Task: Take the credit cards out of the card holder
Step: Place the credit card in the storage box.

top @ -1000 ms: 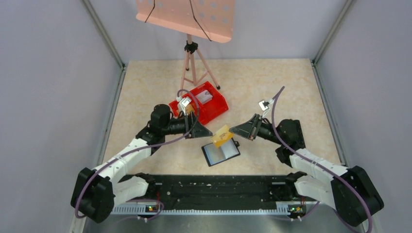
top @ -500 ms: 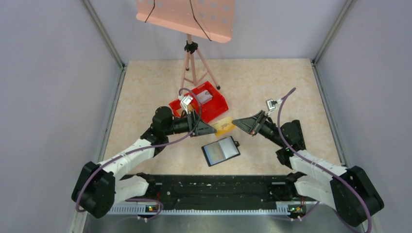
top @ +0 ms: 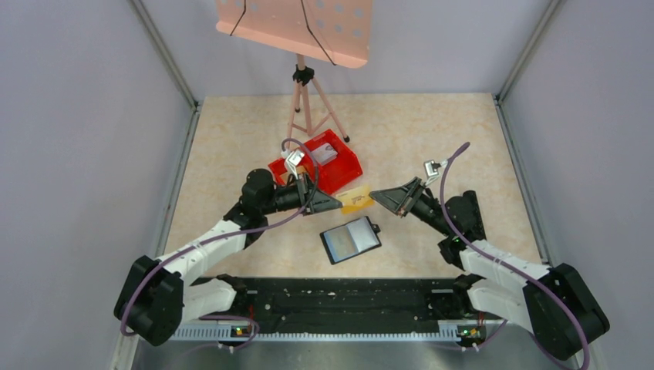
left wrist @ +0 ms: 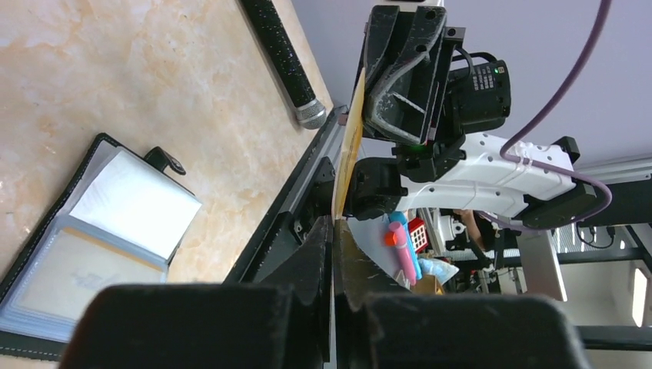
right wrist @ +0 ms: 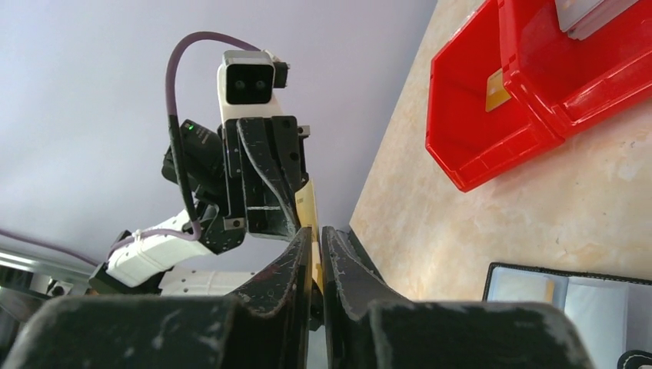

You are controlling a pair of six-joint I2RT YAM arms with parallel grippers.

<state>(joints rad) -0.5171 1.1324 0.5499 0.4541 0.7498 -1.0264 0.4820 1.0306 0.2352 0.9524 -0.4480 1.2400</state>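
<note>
- While both arms meet above the desk [top: 432, 139], the left pincer [top: 337, 206] clamps one end of a tan credit card [top: 355, 199] and the right pincer is opening to let go of the other. This looks like a handover toward the red bin [top: 347, 171].
- The card holder [top: 351, 240] lies open at 6 o'clock of that card.
- Its pockets [left wrist: 134, 204] look pale and hazy, so I cannot tell whether more cards are inside.

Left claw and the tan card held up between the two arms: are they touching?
Touching. In the left wrist view the tan card runs down into the left claw, its near edge pinched between the shut fingers with no gap.
</note>
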